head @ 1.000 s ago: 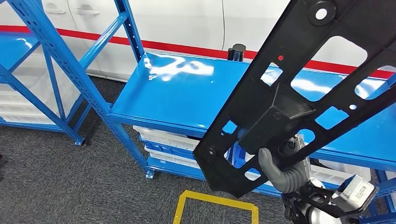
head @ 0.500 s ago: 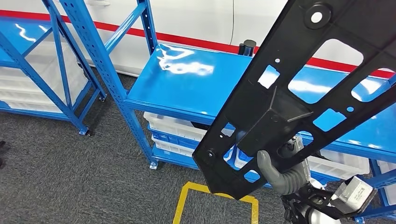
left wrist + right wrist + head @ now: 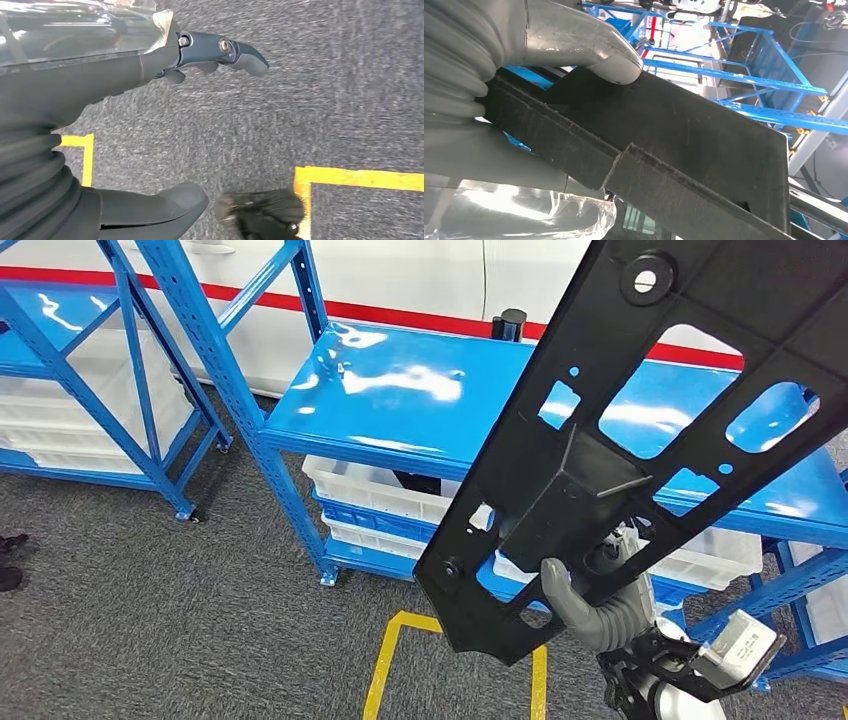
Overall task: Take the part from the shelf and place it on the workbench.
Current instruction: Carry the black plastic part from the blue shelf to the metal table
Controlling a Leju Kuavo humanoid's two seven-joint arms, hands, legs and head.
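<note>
I am gripping the black part [image 3: 640, 430] in my right hand [image 3: 595, 605], tilted above the blue shelf [image 3: 400, 405]. My left hand [image 3: 150, 65] is hanging with fingers [image 3: 240, 52] apart over grey carpet [image 3: 180, 630] crossed by yellow tape [image 3: 385, 670].

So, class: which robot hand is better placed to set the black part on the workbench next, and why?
The right robot hand: it already grips the long black perforated part, thumb pressed on it. The left robot hand hangs over the grey carpet, holding nothing.
</note>
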